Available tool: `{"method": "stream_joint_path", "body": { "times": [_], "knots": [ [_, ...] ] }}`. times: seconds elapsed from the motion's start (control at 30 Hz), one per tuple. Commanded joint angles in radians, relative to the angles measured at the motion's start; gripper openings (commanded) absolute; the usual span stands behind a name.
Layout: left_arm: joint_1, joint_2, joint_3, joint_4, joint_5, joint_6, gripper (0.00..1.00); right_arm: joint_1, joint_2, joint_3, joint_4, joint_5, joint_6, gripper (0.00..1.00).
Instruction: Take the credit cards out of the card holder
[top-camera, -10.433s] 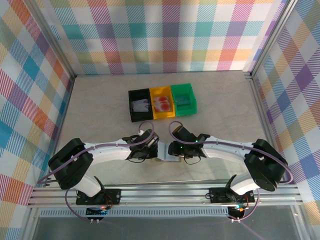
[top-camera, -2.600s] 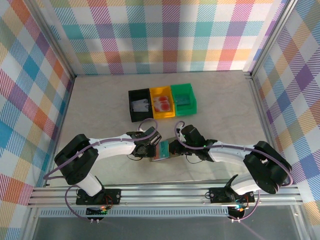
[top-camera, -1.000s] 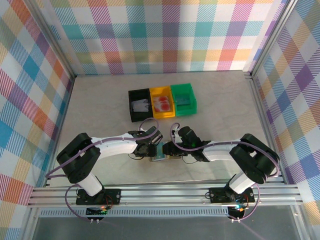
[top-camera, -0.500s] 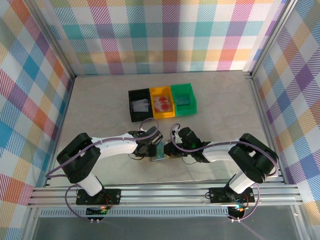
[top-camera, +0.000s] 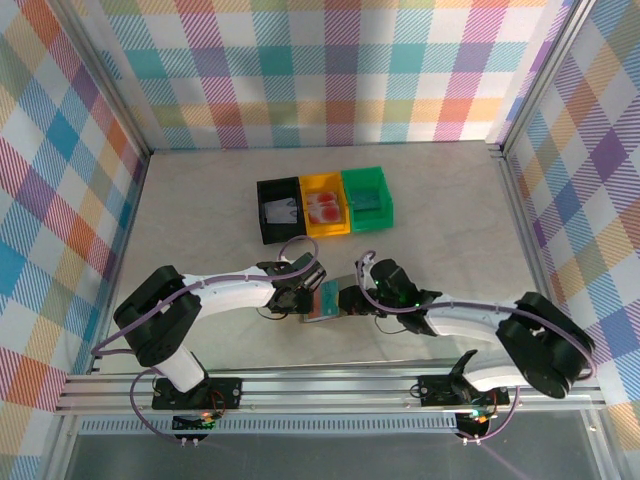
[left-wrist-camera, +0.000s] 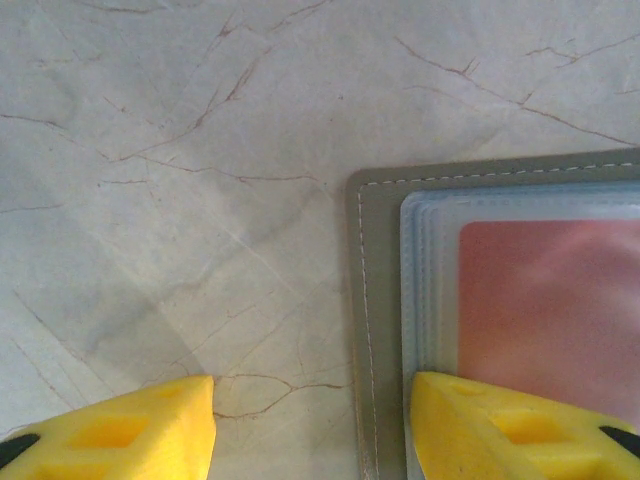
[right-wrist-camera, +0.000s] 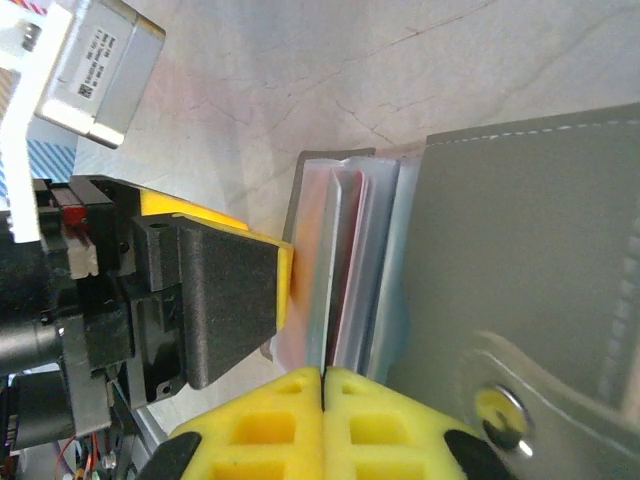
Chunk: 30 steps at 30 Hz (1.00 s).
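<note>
The grey-brown card holder (top-camera: 326, 301) lies open on the table between my two grippers, its pale blue sleeves fanned. In the left wrist view the card holder (left-wrist-camera: 376, 300) shows a red credit card (left-wrist-camera: 550, 310) under a clear sleeve. My left gripper (left-wrist-camera: 312, 400) is open, its right finger (left-wrist-camera: 480, 425) resting on the sleeves and its left finger over bare table. My right gripper (right-wrist-camera: 323, 375) is shut on a thin edge among the sleeves, apparently a credit card (right-wrist-camera: 337, 270). The holder's grey flap (right-wrist-camera: 520, 230) with a snap lies to the right.
Three bins stand in a row behind: black (top-camera: 279, 210) with a greyish card, yellow (top-camera: 325, 207) with red cards, green (top-camera: 368, 200) with a teal card. Open tabletop (top-camera: 200, 230) lies left and right. Plaid walls enclose the table.
My right gripper has drawn back slightly to the right and its arm has swung lower and outward. The holder's teal and red top shows more. The left arm has held still.
</note>
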Motion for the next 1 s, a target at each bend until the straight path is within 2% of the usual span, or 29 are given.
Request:
{"method": "stream_joint_path", "body": {
  "times": [0.0, 0.2, 0.43, 0.53, 0.7, 0.97],
  "knots": [
    [-0.025, 0.177, -0.075, 0.234, 0.137, -0.001, 0.55, -0.014, -0.077, -0.021, -0.083, 0.017, -0.028, 0.0],
    [-0.026, 0.129, -0.044, 0.201, 0.143, 0.006, 0.55, -0.03, -0.282, -0.018, -0.239, 0.102, -0.032, 0.0],
    [-0.026, 0.068, -0.004, 0.128, 0.157, 0.02, 0.56, -0.045, -0.562, 0.046, -0.521, 0.366, 0.036, 0.0],
    [-0.026, 0.053, 0.007, 0.12, 0.168, 0.018, 0.56, -0.053, -0.616, 0.098, -0.604, 0.468, 0.083, 0.0],
    [-0.026, 0.038, 0.019, 0.114, 0.182, 0.014, 0.56, -0.06, -0.541, 0.255, -0.71, 0.58, 0.189, 0.0],
    [-0.026, 0.027, 0.04, 0.095, 0.197, 0.017, 0.56, -0.063, -0.329, 0.452, -0.678, 0.736, 0.411, 0.0]
  ]
}}
